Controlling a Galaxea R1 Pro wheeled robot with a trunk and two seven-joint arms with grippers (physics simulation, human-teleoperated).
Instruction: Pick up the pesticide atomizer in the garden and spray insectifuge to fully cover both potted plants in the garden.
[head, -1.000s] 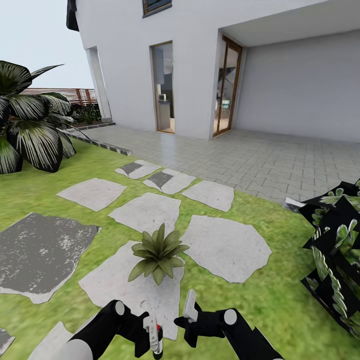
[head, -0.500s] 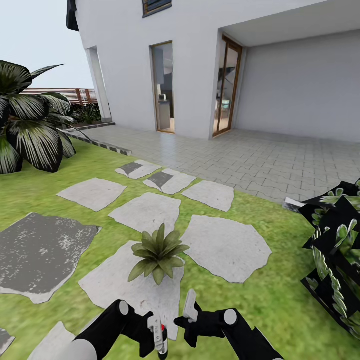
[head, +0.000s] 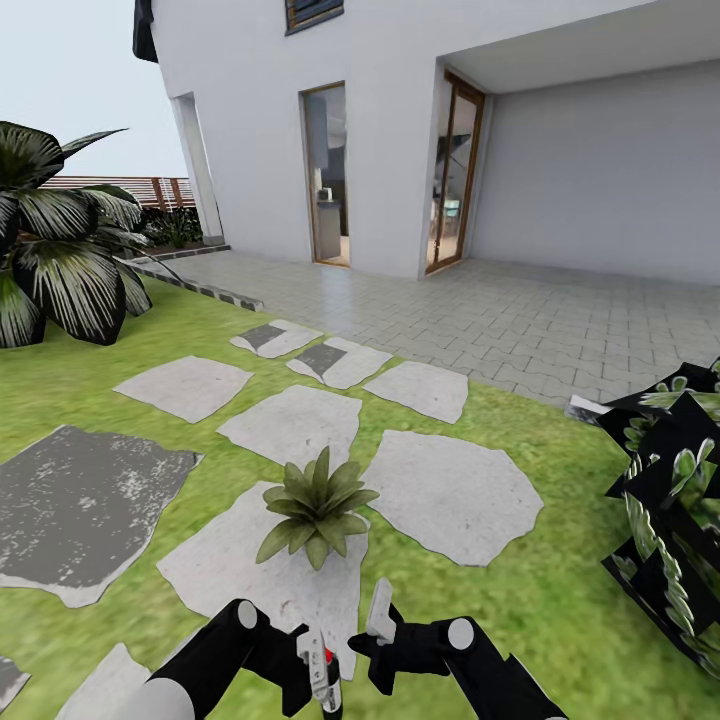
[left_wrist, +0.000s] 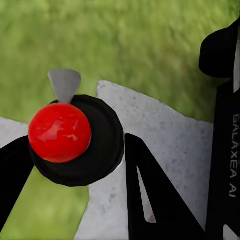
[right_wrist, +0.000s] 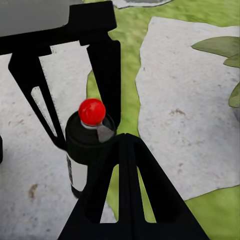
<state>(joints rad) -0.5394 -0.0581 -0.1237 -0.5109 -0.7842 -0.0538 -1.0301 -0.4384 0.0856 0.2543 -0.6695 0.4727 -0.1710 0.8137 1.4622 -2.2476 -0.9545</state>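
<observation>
Since the earlier frames, the left pincer has been shifting toward the right pincer, carrying the pesticide atomizer with it; the camera and the rest of the scene are remaining fixed.

The left pincer is clamping on the pesticide atomizer, one finger on either side of its dark body, as the left wrist view is showing. The red mark is sitting on top of the atomizer and a pale nozzle tip is projecting from its rim. In the right wrist view the atomizer is standing upright between the left pincer's two black fingers.

The right pincer is sitting just beside the atomizer, without touching it. Its fingers are closed together, holding nothing; they are reaching toward the atomizer's body.

The potted plant is standing on a grey stepping stone, near the atomizer and beyond it, on the house side. More stepping stones are lying on the lawn beyond the potted plant. A dark leafy bush is standing well apart from the potted plant, on the right-arm side. A tall palm-like plant is standing well apart on the left-arm side, with a wooden fence behind it.
</observation>
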